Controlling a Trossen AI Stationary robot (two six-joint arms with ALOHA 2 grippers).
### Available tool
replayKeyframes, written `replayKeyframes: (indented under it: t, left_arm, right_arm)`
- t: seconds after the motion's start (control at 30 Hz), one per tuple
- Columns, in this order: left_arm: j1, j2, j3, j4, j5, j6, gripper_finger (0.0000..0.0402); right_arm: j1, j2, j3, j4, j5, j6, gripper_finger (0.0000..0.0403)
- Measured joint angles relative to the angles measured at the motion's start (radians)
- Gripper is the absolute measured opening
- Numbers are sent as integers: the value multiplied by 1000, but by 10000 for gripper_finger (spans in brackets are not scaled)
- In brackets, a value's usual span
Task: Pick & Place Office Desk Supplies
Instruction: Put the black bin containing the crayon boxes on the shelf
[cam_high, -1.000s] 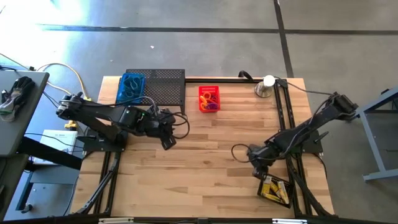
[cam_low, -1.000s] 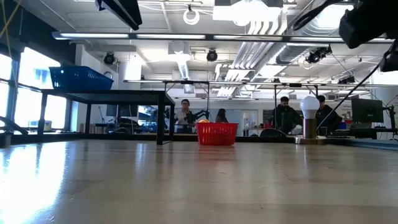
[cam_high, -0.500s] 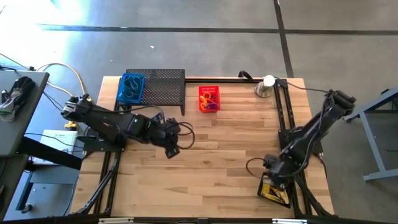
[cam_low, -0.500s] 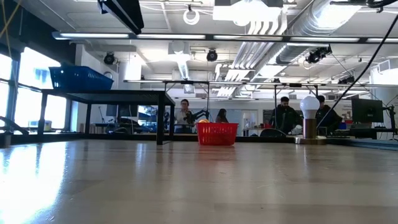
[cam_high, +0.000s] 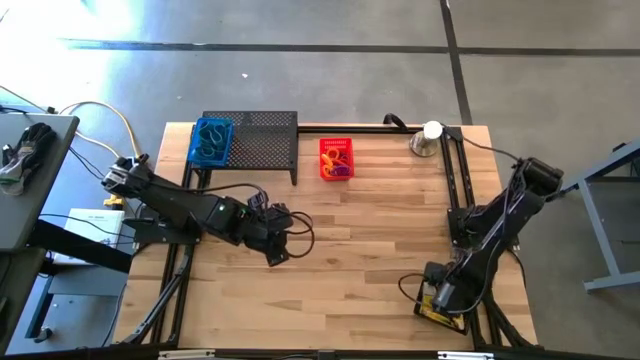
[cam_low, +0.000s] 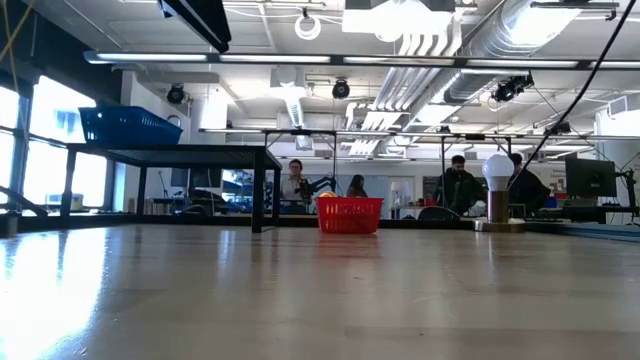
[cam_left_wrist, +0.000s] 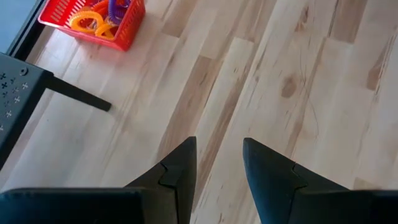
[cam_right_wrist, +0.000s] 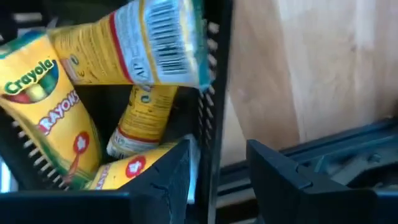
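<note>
Yellow crayon boxes (cam_right_wrist: 68, 106) lie in a black tray (cam_high: 444, 310) at the table's near right corner. My right gripper (cam_right_wrist: 217, 171) hangs open over the tray, one finger above the boxes and one outside the tray's wall (cam_right_wrist: 214, 93). A red basket (cam_high: 336, 158) of orange and purple elastic loops (cam_left_wrist: 99, 15) stands near the far edge. A blue basket (cam_high: 210, 142) with dark loops rests on the black mesh shelf (cam_high: 262, 140). My left gripper (cam_high: 276, 250) hovers open over bare wood left of centre (cam_left_wrist: 217, 168).
A silver dome with a white ball (cam_high: 428, 138) stands at the far right. The shelf's leg (cam_left_wrist: 78, 96) stands on the wood beside the red basket (cam_low: 350, 215). Cables trail from both arms. People sit in the room beyond the table.
My right gripper has moved toward the table's near right corner and now stands over the tray of crayon boxes; its arm has left the low view. My left gripper has drifted toward the near edge.
</note>
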Motion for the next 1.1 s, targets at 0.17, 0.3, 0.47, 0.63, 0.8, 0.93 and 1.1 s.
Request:
replayKeyframes:
  t: [0.17, 0.3, 0.47, 0.63, 0.8, 0.93, 1.1]
  left_arm:
    - [-5, 17, 0, -1, -1, 0, 124]
    - [-19, 32, 0, 3, 7, 22, 124]
    - [-45, 51, 0, 57, 61, 89, 124]
    - [-55, 79, 0, 162, 140, 190, 124]
    - [-53, 111, 1, 306, 136, 364, 124]
    - [-51, 160, 0, 396, 145, 573, 124]
    - [-7, 195, -1, 458, 262, 740, 124]
  right_arm:
    - [11, 47, 0, 18, 49, -25, 144]
    - [-19, 74, 0, 84, 108, -102, 122]
    - [-83, 102, 0, 128, 126, -244, 48]
    - [-182, 106, 0, 137, 142, -366, 7]
    - [-332, 106, 0, 206, 175, -582, 3]
    - [-484, 107, 0, 330, 181, -729, 3]
    - [-632, 107, 0, 492, 181, -869, 3]
